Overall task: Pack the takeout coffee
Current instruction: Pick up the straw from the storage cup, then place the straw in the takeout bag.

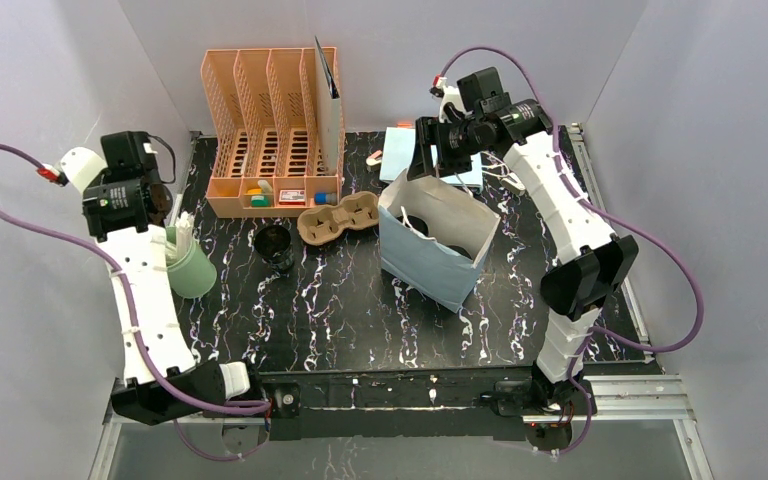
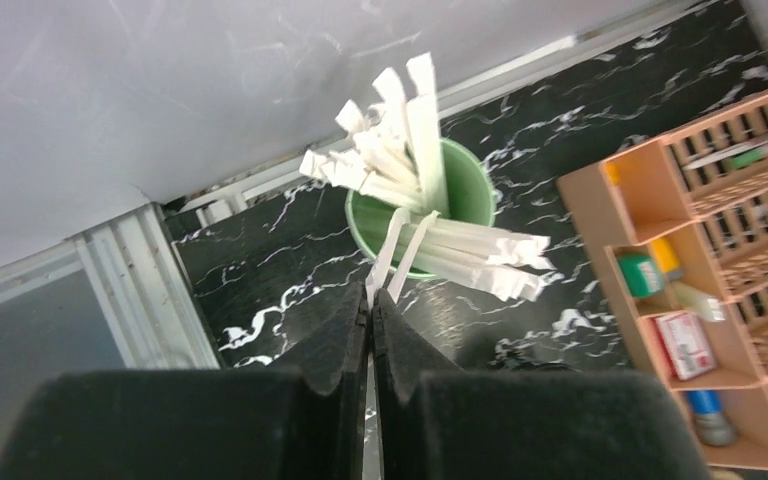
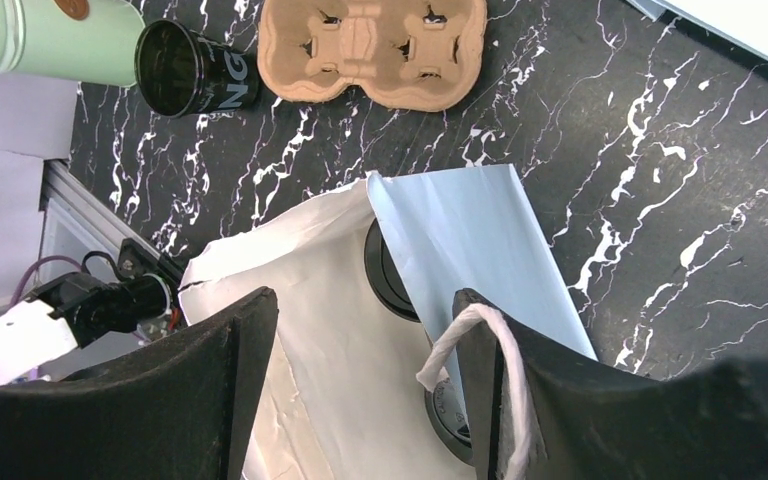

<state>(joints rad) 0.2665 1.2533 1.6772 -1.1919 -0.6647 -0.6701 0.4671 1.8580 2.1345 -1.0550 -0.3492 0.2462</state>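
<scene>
Right gripper point(image 3: 362, 305) is shown with jaws apart above the mouth of the light-blue paper bag point(image 3: 465, 225), whose white cord handle point(image 3: 505, 370) lies against one finger. The takeout coffee is distributed as follows: two round black plastic lids point(image 3: 388, 278) are seen inside the bag, while one small dark lidless cup point(image 3: 195, 78) stands on the black marbled table point(image 3: 660, 200) beside the brown moulded-pulp two-cup carrier point(image 3: 372, 45). The step in hand is judged to be work at the bag mouth; it is best done along a straight vertical path, so that the handle is not snagged and the bag is not tipped. Left gripper point(image 2: 370, 300) is pressed together at the white wrapped straws point(image 2: 425, 130) in the green cup point(image 2: 465, 180) — whether one is pinched cannot be told. Legible writing: only the white letters "NG" on the lidless cup.
</scene>
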